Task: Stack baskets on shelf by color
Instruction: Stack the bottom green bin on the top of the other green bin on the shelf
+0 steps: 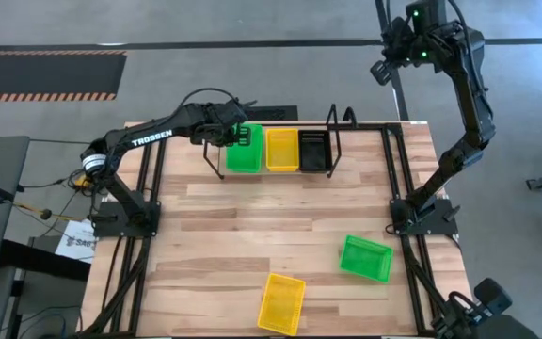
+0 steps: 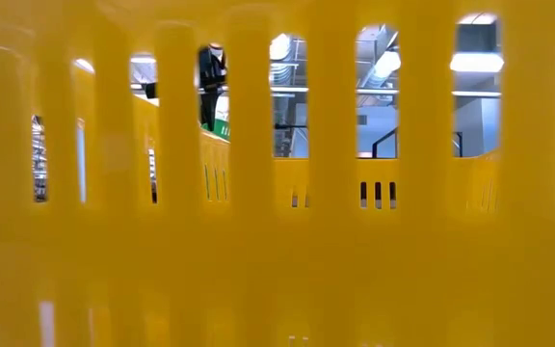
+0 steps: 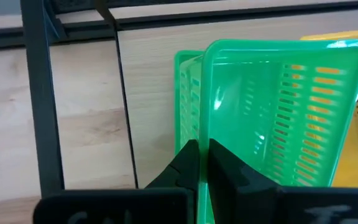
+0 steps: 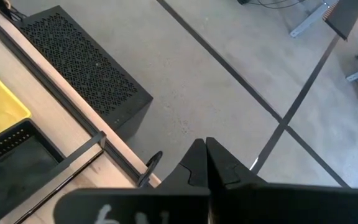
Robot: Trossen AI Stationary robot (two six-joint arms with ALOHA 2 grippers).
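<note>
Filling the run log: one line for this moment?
left pincer: shut on green basket at shelf | right pincer: shut, raised off-table | loose: yellow basket

Two loose baskets, green (image 1: 365, 258) and yellow (image 1: 281, 303); shelf (image 1: 276, 151) holds perhaps three stacks

The shelf (image 1: 332, 141) stands at the upper centre of the table (image 1: 215, 226) in the high view. Three stacks of baskets (image 1: 282, 149) sit side by side in it, left to right. The left gripper (image 1: 238, 137) is over the leftmost stack, pinching a basket's rim. Two loose baskets lie lower: one (image 1: 365, 258) right of centre, another (image 1: 281, 303) at the bottom edge, left of it.
</note>
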